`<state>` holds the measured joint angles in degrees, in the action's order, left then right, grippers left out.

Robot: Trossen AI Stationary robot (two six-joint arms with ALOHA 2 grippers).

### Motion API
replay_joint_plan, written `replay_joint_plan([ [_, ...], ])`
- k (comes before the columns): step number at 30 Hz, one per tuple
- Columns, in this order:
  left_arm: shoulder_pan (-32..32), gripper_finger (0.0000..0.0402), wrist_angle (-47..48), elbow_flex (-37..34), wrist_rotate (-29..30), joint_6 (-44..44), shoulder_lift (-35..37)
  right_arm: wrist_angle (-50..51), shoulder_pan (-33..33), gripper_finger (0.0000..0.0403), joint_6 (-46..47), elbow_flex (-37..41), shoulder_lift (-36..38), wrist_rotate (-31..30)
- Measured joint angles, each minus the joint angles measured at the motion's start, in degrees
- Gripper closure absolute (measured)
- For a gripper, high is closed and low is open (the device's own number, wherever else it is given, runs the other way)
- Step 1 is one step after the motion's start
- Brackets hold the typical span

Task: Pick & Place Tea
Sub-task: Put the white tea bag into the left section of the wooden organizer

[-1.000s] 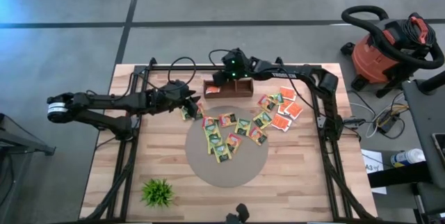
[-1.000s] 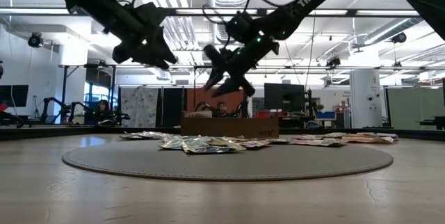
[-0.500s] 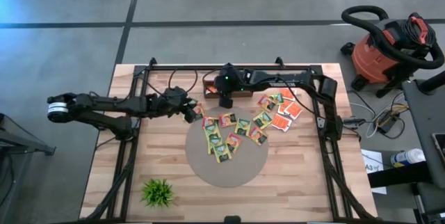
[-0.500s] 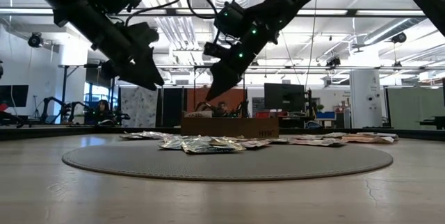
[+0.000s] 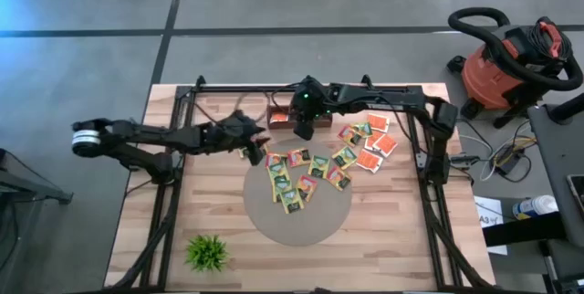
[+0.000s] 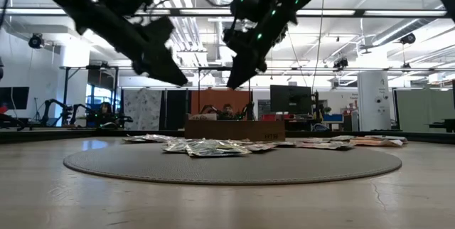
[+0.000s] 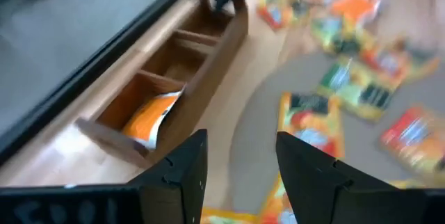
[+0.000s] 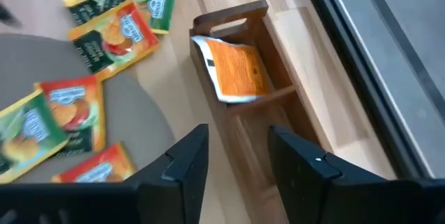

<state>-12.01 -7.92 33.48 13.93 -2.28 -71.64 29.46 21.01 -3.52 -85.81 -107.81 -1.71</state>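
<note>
- The tea sachets [image 5: 310,173] lie scattered flat on the tabletop [image 5: 392,239]; most sit on the round grey mat [image 5: 301,216] at centre, some overlapping; a second cluster, more orange and red, lies just right of the mat toward the far edge.
- One orange sachet [image 8: 236,71] already rests in an end compartment of the wooden caddy [image 8: 243,50], which stands at the far side of the tabletop, just beyond the mat.
- The left end effector [image 7: 236,168] hovers near the mat's far-left edge beside the caddy; its fingers are spread apart with nothing between them.
- The right end effector [image 8: 233,165] hangs above the caddy, fingers parted and empty.
- Judgement on handling: the sachets look very light, thin and pliable, with a slick printed surface; lying flat, they offer little to pinch from above; an overlapping or lifted edge seems the best place to take hold; a neighbouring sachet could easily be dragged along.
- A small green plant [image 5: 206,252] stands near the front-left corner, well apart.
</note>
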Motion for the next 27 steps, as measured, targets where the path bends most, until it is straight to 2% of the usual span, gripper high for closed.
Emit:
replay_joint_plan([
  [3,-1.7,0.0236,0.5,3.1,0.1,7.0,-6.0,4.1,0.0,0.0252,1.2,0.8,3.0,-2.3],
  [8,-5.6,0.0236,2.4,9.5,0.6,8.6,-12.3,7.2,0.1,0.0243,4.1,4.9,7.9,-4.8],
  [16,-8.0,0.0236,10.4,17.0,-4.0,17.8,-17.2,4.3,0.0,0.0244,7.5,13.4,14.7,-7.5],
  [21,-8.6,0.0236,13.6,19.2,-3.5,23.0,-19.4,1.4,0.0,0.0244,8.1,16.9,16.7,-7.7],
  [27,-11.1,0.0236,13.8,20.0,-3.0,23.6,-20.1,0.5,0.0,0.0244,8.1,18.6,16.7,-7.6],
])
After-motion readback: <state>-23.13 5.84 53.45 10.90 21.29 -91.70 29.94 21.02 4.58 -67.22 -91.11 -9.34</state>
